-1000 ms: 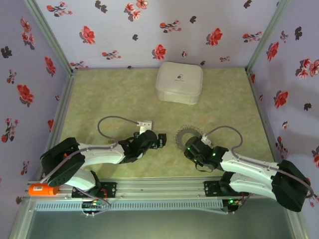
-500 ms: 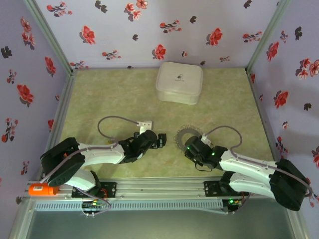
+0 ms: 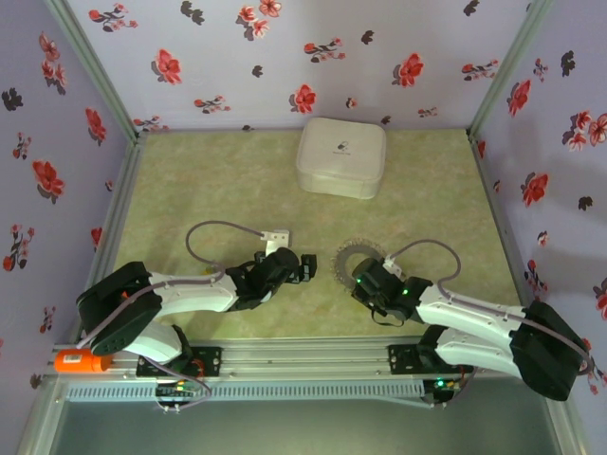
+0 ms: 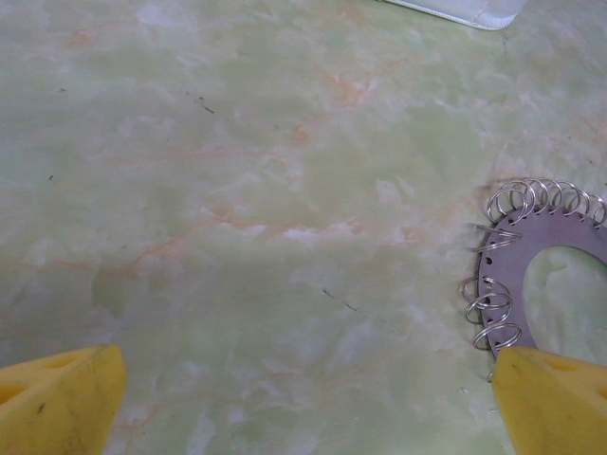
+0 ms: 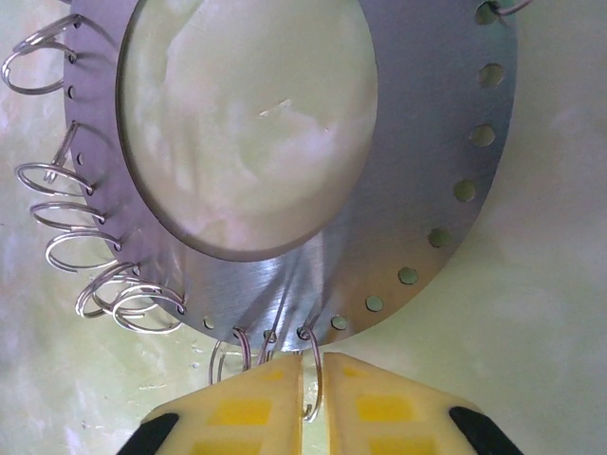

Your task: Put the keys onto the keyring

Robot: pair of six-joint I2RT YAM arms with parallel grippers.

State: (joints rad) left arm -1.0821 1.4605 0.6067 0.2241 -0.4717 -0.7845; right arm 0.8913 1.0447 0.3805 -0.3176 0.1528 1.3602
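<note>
- Top external: the keyring [image 3: 353,254] lies flat on the table [image 3: 209,180] near the front edge, between the two tools and well apart from the white box [image 3: 341,156] at the back.
- Right wrist: the keyring is a flat grey disc with a wide central opening and a row of small holes round its rim. Thin wire loops [image 5: 123,301] hang from the holes on one side, and the holes on the other side are bare.
- The right tool [image 5: 314,377] is pressed almost together at the near rim of the keyring, closing on one wire loop between its yellow pads.
- Left wrist: the left tool [image 4: 303,379] is spread wide low over the table with nothing between its fingers. The keyring lies just beside one finger [image 4: 555,398].
- Step in hand, as I judge it: securing the keyring by a single loop so it can take a key. Neither tool holds one of the keys, so threading has not begun.
- The next move likely falls to the left tool: pick up a key by its plastic head and bring its hole to that loop.
- That calls for fine alignment, since the wire is thin and could slip from the pads. The disc may also slide on the smooth table if pushed.
</note>
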